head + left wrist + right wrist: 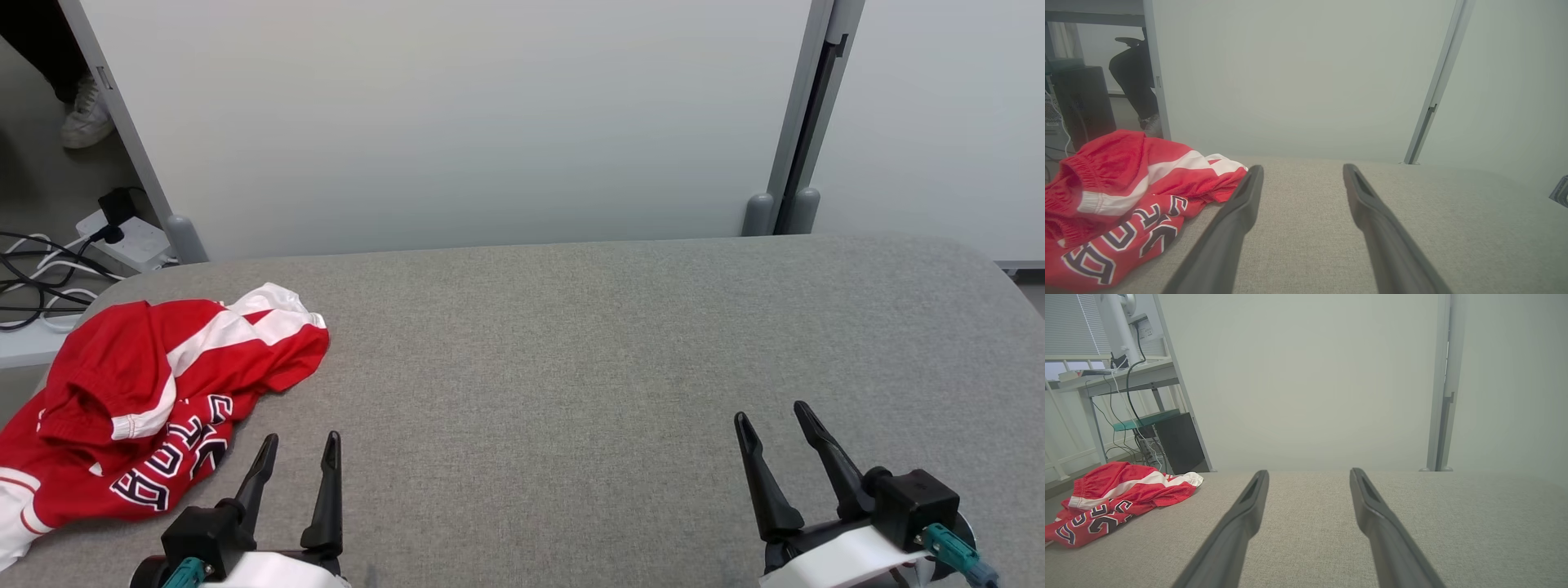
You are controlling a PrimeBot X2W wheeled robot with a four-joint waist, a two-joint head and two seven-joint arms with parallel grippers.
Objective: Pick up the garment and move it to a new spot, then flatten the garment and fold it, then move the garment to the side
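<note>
Pointing toward the far side from the near edge of the grey fabric-covered table (571,343), the left gripper (300,439) sits at the near left and the right gripper (771,412) at the near right. Each has its two long dark fingers spread wide with nothing between them, and bare cloth shows in both gaps. Just left of the left gripper lies the garment (155,408), a crumpled red heap with broad white stripes, navy letters outlined in white and a gathered elastic band bunched on its left side. It lies along the left side of the table, reaching up to the far-left corner, and in the head view a narrow strip of grey separates its lettered edge from the nearest finger. It lies well apart from the right gripper, with the wide middle of the table between them. One white-striped fold points toward the far edge of the table. Beyond that edge stand pale partition panels (457,122), joined at the right by a grey post (796,122) on rounded feet. Past the far-left corner, on the floor, sit a white power strip (135,241) and a tangle of black and white cables (33,282). Farther off is a person's white shoe (86,118), and the right wrist view shows a black computer tower (1180,443) under a desk (1126,375).
</note>
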